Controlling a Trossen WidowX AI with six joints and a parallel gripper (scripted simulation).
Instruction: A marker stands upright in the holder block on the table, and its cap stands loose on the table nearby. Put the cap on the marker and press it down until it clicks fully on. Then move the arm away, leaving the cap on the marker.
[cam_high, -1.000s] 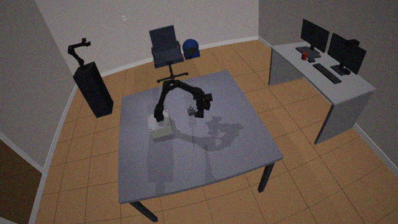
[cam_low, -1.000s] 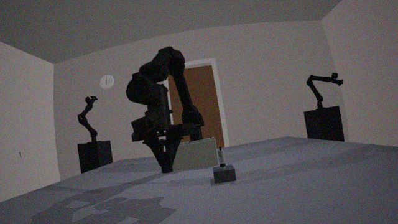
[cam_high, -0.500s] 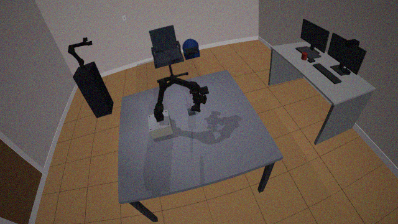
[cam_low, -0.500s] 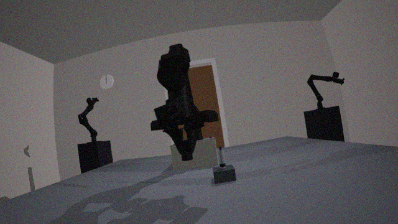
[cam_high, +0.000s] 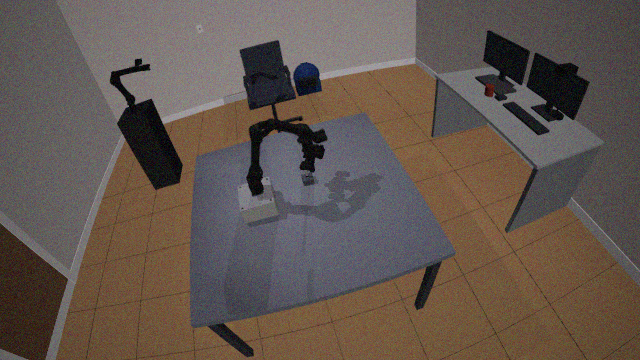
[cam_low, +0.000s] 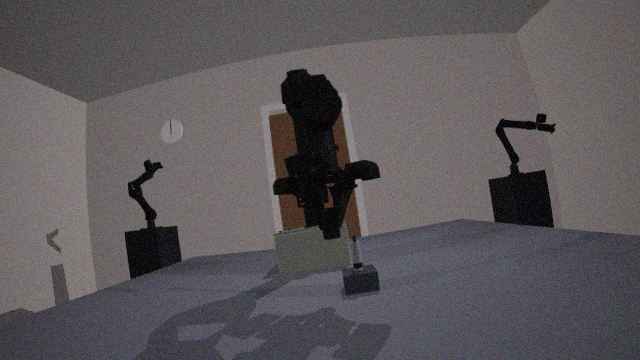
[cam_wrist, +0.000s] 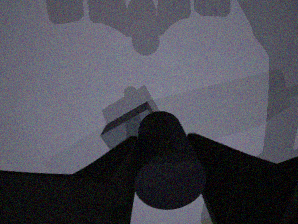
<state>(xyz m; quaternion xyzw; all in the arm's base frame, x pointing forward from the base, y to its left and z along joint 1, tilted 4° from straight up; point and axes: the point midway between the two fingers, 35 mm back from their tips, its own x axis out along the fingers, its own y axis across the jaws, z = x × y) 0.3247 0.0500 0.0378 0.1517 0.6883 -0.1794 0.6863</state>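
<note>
The dark cap is held between the fingers of my gripper, which is shut on it and points down. The marker stands upright in the small grey holder block, tip up. In the exterior view the cap hangs just left of the marker's tip, apart from it, its lower end near the tip's height in the picture. In the wrist view the block lies beyond and left of the cap, partly covered by it and a finger; the marker cannot be made out clearly there.
The arm's pale base box stands on the grey table, left of the holder block in the top view. An office chair is behind the table, and a desk with monitors stands off to the right.
</note>
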